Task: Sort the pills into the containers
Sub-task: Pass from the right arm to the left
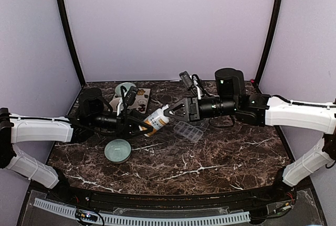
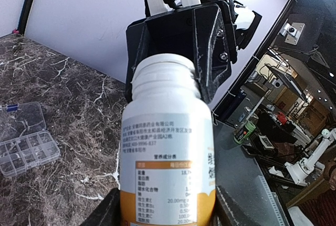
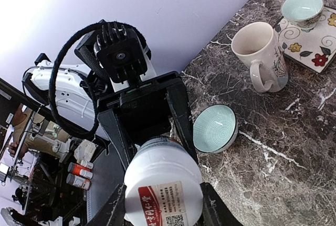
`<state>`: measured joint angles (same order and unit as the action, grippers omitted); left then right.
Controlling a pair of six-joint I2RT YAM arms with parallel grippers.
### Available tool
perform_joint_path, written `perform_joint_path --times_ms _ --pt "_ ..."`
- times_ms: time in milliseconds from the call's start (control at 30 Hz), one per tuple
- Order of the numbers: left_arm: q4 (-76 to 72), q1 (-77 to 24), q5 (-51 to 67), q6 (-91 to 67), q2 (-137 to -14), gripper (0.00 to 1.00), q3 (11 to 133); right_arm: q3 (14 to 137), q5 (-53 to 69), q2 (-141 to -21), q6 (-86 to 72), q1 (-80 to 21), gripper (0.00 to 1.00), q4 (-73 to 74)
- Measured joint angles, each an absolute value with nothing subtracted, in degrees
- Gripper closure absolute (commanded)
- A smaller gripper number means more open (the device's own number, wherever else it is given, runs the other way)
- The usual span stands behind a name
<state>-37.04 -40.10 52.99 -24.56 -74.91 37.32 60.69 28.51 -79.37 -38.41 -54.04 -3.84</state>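
Bottle (image 2: pixel 168 147) — Chinese print, orange band — pinched by left gripper (image 1: pixel 143 125) and right gripper (image 1: pixel 169 111).

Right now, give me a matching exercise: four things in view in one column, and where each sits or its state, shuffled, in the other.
Things: 1 pill bottle; 2 organiser box; 3 mug; 4 floral tile.
States: A carries a pale green bowl; B gripped by left tool and right tool; C flat on the marble, untouched; D upright beside the tile.
Pairs: 1-B, 2-C, 3-D, 4-A.
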Motion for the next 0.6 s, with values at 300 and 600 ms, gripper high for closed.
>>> perform_joint_path --times_ms 300,600 --pt "-32.80 -40.07 51.86 -20.14 -74.78 0.89 38.94 61.56 26.59 -79.35 -34.37 -54.39 0.59 -1.83" --pt "-29.54 -40.29 48.95 -16.73 -74.02 0.90 40.47 63.96 23.11 -79.07 -30.55 -54.72 0.54 2.28"
